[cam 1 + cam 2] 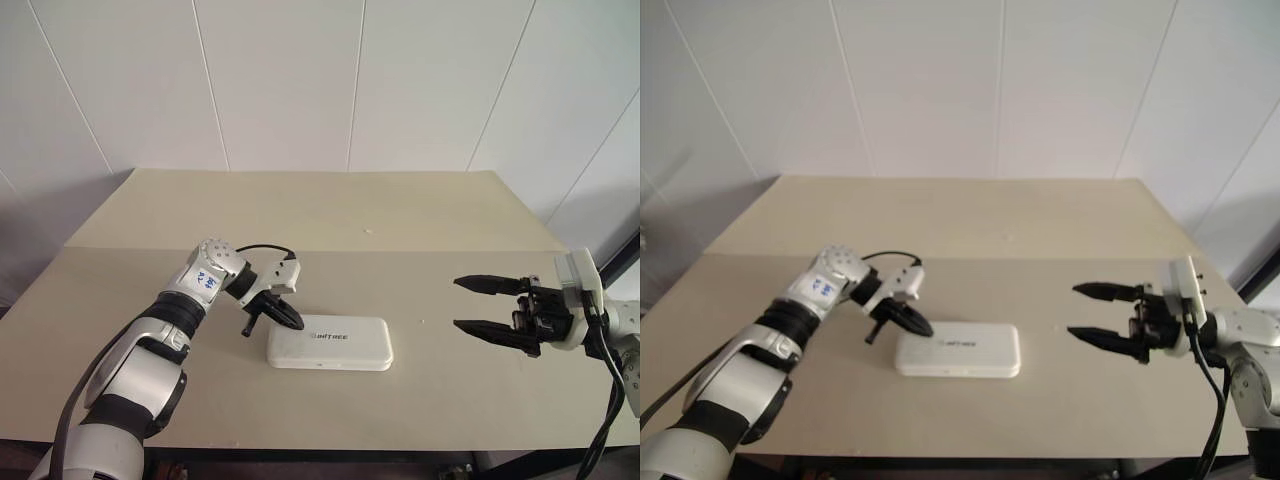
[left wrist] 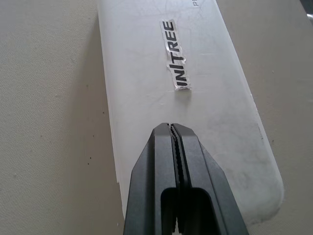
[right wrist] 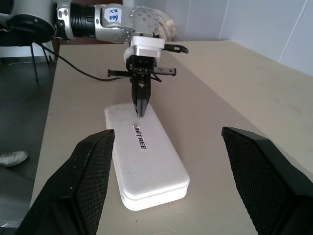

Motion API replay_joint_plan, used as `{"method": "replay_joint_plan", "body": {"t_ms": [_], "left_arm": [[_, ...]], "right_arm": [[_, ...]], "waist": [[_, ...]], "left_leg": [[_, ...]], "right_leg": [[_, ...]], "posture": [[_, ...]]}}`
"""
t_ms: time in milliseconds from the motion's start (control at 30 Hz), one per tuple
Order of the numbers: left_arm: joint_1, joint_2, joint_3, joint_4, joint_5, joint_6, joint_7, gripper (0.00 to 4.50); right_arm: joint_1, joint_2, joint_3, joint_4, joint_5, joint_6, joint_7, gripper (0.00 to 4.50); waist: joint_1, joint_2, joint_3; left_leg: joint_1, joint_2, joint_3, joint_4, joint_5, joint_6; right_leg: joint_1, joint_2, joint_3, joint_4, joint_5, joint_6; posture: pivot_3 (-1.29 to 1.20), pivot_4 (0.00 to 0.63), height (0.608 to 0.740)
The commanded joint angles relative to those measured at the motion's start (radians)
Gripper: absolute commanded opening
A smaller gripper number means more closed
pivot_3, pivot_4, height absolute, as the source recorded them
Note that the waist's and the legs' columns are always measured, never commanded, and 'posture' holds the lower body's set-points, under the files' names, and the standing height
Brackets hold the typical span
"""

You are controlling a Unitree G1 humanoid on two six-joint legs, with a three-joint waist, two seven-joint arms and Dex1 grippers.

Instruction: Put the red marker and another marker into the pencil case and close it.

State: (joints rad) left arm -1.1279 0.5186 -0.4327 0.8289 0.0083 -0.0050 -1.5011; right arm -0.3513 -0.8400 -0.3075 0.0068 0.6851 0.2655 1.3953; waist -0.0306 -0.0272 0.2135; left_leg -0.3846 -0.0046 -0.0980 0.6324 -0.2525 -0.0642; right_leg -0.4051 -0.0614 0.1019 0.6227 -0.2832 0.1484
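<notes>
The pencil case [image 1: 330, 343] lies shut and flat on the table, a white case with dark lettering on its lid [image 2: 195, 98]. My left gripper [image 1: 297, 322] is shut, holds nothing, and points down at the case's left end. In the right wrist view the left gripper's tips [image 3: 141, 113] meet the lid [image 3: 146, 156] near that end; I cannot tell if they press on it. My right gripper [image 1: 456, 303] hangs open and level to the right of the case, well apart from it, pointing toward it. The red marker and the other marker are out of view.
The beige table [image 1: 400, 230] reaches back to a white panelled wall. Its front edge runs close below the case. Beyond the table's left edge, a dark chair [image 3: 24, 29] stands on the floor.
</notes>
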Motion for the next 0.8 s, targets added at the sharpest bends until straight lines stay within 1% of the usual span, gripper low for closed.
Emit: {"method": "replay_joint_plan", "body": {"t_ms": [33, 67, 200, 267, 400, 533, 600, 700, 800], "left_arm": [[0.045, 0.002, -0.046, 0.025, 0.09, -0.033, -0.004, 0.03], [0.045, 0.001, -0.038, 0.026, 0.09, -0.037, 0.007, 0.03], [0.05, -0.024, 0.099, -0.05, -0.06, 0.165, -0.019, 0.03], [0.068, -0.023, 0.173, -0.102, -0.119, 0.225, 0.014, 0.03], [0.139, -0.005, 0.278, -0.265, -0.211, 0.402, 0.066, 0.03], [0.205, 0.001, 0.345, -0.398, -0.261, 0.508, 0.145, 0.03], [0.25, 0.004, 0.38, -0.462, -0.282, 0.498, 0.182, 0.03], [0.316, 0.006, 0.429, -0.544, -0.334, 0.473, 0.192, 0.66], [0.36, 0.008, 0.468, -0.584, -0.375, 0.436, 0.189, 1.6]], "right_arm": [[-0.024, -0.012, -0.001, 0.0, -0.007, -0.016, 0.011, 4.5], [-0.025, -0.012, 0.0, 0.001, -0.008, -0.018, 0.009, 4.5], [-0.016, -0.003, -0.003, -0.014, -0.01, -0.02, -0.008, 4.5], [-0.007, -0.001, -0.009, -0.023, -0.006, -0.019, -0.013, 4.5], [0.003, -0.004, -0.017, -0.022, -0.005, -0.02, -0.018, 4.5], [-0.004, -0.004, -0.011, -0.014, -0.008, -0.021, -0.022, 4.5], [-0.017, -0.003, -0.004, -0.004, -0.013, -0.022, -0.022, 4.5], [-0.042, -0.003, 0.011, 0.018, -0.024, -0.025, -0.017, 4.5], [-0.065, -0.001, 0.023, 0.034, -0.032, -0.023, -0.011, 4.5]], "waist": [[-0.001, 0.001, 0.0], [-0.001, 0.001, -0.001], [-0.001, 0.002, -0.001], [-0.001, 0.001, 0.0], [0.0, 0.0, 0.0], [0.0, 0.0, 0.0], [0.0, 0.001, 0.0], [0.0, 0.0, 0.0], [0.001, 0.001, 0.0]], "left_leg": [[0.0, 0.0, 0.0, 0.0, 0.0, 0.0], [0.001, 0.0, 0.0, 0.0, 0.0, 0.0], [0.001, 0.0, 0.0, 0.0, 0.0, 0.0], [0.0, 0.0, 0.0, 0.0, 0.0, 0.001], [-0.005, 0.0, -0.001, -0.001, 0.0, 0.001], [-0.005, 0.0, -0.001, -0.002, 0.0, 0.0], [-0.005, 0.0, -0.001, -0.001, 0.0, 0.0], [-0.004, 0.0, -0.001, -0.001, 0.001, 0.0], [-0.003, 0.0, -0.001, -0.001, 0.001, 0.0]], "right_leg": [[0.0, 0.0, 0.0, 0.0, 0.0, 0.0], [0.0, 0.0, 0.0, 0.0, 0.0, 0.0], [0.001, 0.0, 0.0, 0.0, 0.0, 0.0], [0.001, 0.0, 0.0, 0.0, 0.0, 0.0], [-0.005, 0.0, 0.0, 0.002, 0.0, 0.0], [-0.006, 0.0, 0.0, 0.002, -0.001, 0.0], [-0.006, 0.0, 0.0, 0.002, -0.001, 0.0], [-0.005, 0.0, 0.0, 0.003, -0.001, 0.0], [-0.005, 0.0, 0.0, 0.003, 0.0, 0.0]], "posture": [[0.0, 0.15, 0.74], [0.0, 0.15, 0.74], [0.0, 0.15, 0.74], [0.0, 0.15, 0.74], [0.0, 0.15, 0.74], [0.0, 0.15, 0.74], [0.0, 0.15, 0.74], [0.0, 0.15, 0.74], [0.0, 0.15, 0.74]]}}
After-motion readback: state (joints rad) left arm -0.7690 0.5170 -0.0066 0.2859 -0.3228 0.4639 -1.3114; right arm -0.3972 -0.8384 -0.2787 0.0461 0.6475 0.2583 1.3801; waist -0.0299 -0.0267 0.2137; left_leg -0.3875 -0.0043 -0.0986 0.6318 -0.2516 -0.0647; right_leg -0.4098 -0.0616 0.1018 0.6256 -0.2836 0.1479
